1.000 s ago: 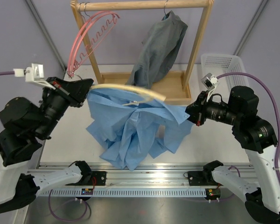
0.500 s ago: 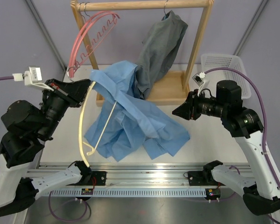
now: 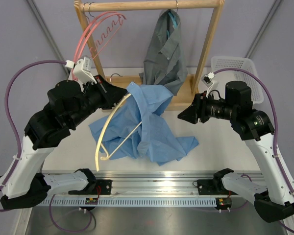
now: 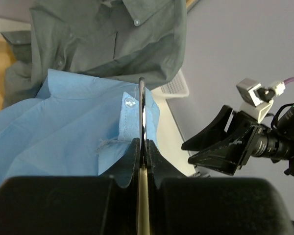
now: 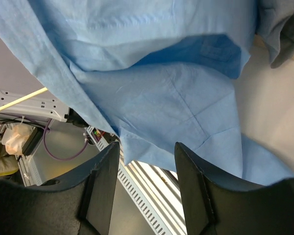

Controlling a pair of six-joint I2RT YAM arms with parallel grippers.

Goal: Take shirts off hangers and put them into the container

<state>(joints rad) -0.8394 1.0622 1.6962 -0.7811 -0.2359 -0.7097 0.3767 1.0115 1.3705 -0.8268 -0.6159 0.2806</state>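
Left fingers [image 4: 157, 161] have come down, clenching the cream hanger [image 3: 105, 132] draped with crumpled blue shirt [image 3: 157, 132]; right fingers [image 5: 100, 186] released.

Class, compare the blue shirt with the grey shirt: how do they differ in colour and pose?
The blue shirt is light blue; the grey shirt dark grey. The blue shirt slumps crumpled onto the table, its top held up at the cream hanger; the grey shirt hangs from the rail. Both are collared button-ups.
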